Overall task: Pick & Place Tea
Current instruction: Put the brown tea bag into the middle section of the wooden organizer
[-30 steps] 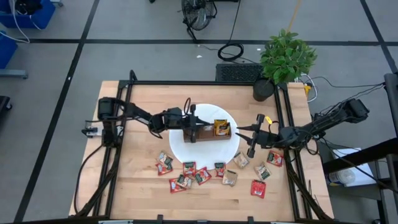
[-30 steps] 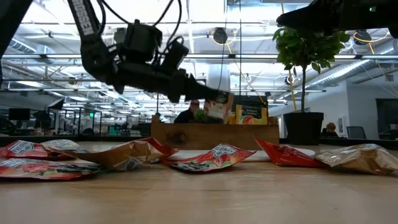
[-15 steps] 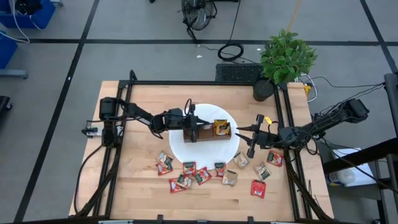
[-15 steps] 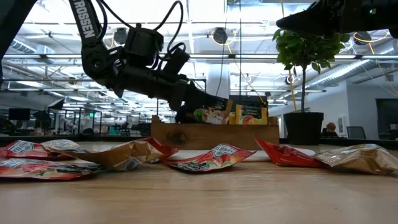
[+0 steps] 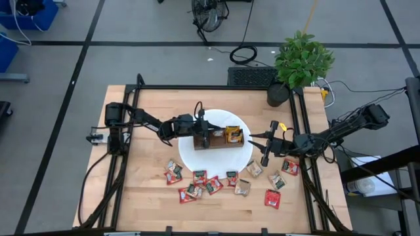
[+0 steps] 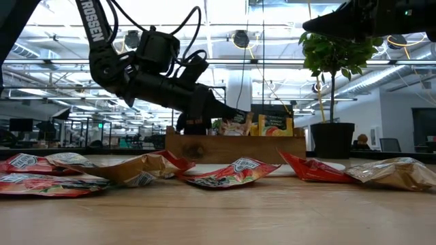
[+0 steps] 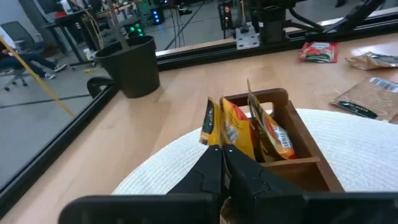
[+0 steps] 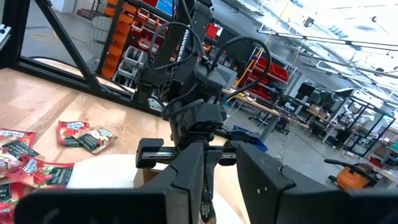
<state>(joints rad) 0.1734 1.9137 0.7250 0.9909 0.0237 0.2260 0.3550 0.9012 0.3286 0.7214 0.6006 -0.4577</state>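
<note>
The wooden tray [image 5: 220, 141] stands on a white round plate [image 5: 190, 157], with yellow sachets [image 7: 261, 134] upright in one end compartment. My left gripper [image 5: 206, 136] reaches nearly level over the tray, shut on a tea sachet [image 7: 210, 121] that hangs edge-on beside the yellow ones. The compartment next to the one with the yellow sachets is below it. Several red and tan sachets [image 5: 197, 177] lie flat on the table near the plate's front. My right gripper [image 5: 261, 145] hovers open just right of the plate, nothing between its fingers. My left gripper pinches the sachet's upper edge between its two fingertips. The fingers come nearly level from the table's left. The sachet hangs below the fingertips, level with the tops of the yellow sachets [image 6: 271, 126] in the low view.
A potted plant [image 5: 298, 62] stands at the far right corner. More sachets [image 5: 275, 190] lie near the front right. Black frame rails [image 5: 308, 164] run along the table's sides. Bare wood lies at the near left.
My left gripper has stayed over the tray and rolled a little at the wrist. The sachet it holds has turned from slanted to more upright and sunk slightly toward the tray's rim.
</note>
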